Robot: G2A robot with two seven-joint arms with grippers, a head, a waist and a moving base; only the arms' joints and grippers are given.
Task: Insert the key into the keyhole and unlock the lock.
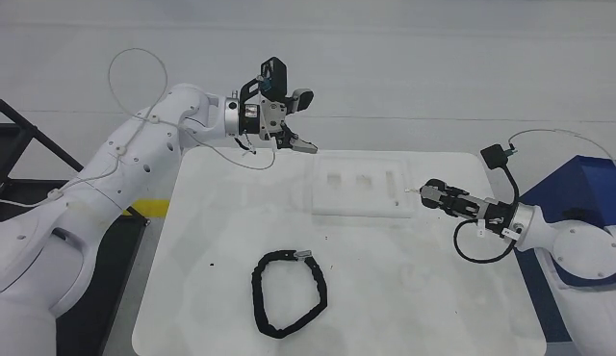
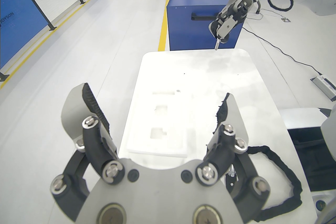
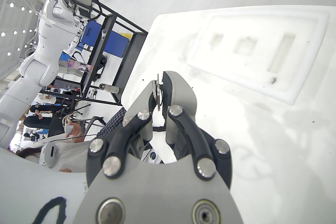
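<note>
The lock is a black fabric-covered chain loop with a metal end, lying on the white table near its front. It also appears as a lock beside my left gripper's base. My left gripper hangs open over the table's back left corner, its fingers wide apart and holding nothing. My right gripper is above the table's right side, shut on a small silver key. From the left wrist the key points downward from that gripper.
A white foam tray with three recessed pockets lies at the back middle of the table, between the two grippers. A blue cabinet stands off the right edge. A black frame stands off the left edge.
</note>
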